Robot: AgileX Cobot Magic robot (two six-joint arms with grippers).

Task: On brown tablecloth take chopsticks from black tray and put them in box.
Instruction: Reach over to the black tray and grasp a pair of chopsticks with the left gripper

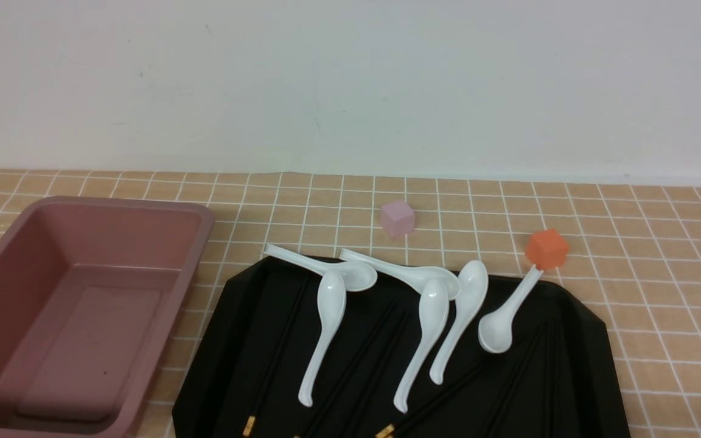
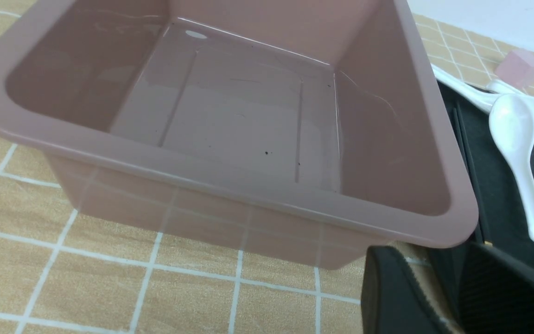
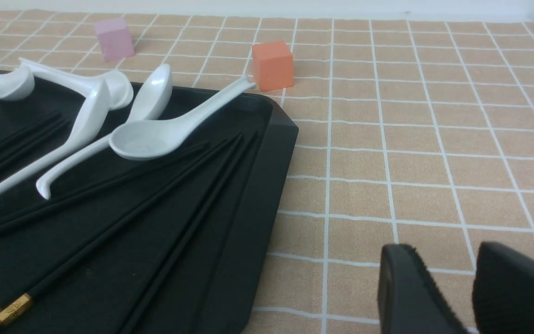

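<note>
Opening step, judging from the empty box (image 1: 199, 240): reaching, with no chopstick lifted yet.

Hovering nearest, low over the brown tablecloth (image 1: 661, 292): left gripper (image 2: 427, 260), fingers spread with nothing between them, just off the box's near right corner and close to the black tray's (image 1: 229, 340) left edge. Hanging likewise over bare cloth off the tray's right edge: right gripper (image 3: 448, 253), fingers parted and empty.

Lying flat on the tray, gold-banded ends toward its near edge and tips fanning toward its far edge: the chopsticks (image 1: 277, 359), thin, long and black, hard to pick out against the glossy black. Crossing over several of them, farther in: white ceramic soup spoons (image 1: 326, 328), three handles poking past the far edge.

Sitting beyond that edge on the cloth: a pink cube (image 1: 397, 218) and an orange cube (image 1: 546, 248), the orange one at a spoon handle's tip.

Calling next, probably, for lowering onto a stick clear of any spoon, likely those by the right edge (image 3: 202, 195), then pinching narrowly near the middle and carrying across to the box at the left.
</note>
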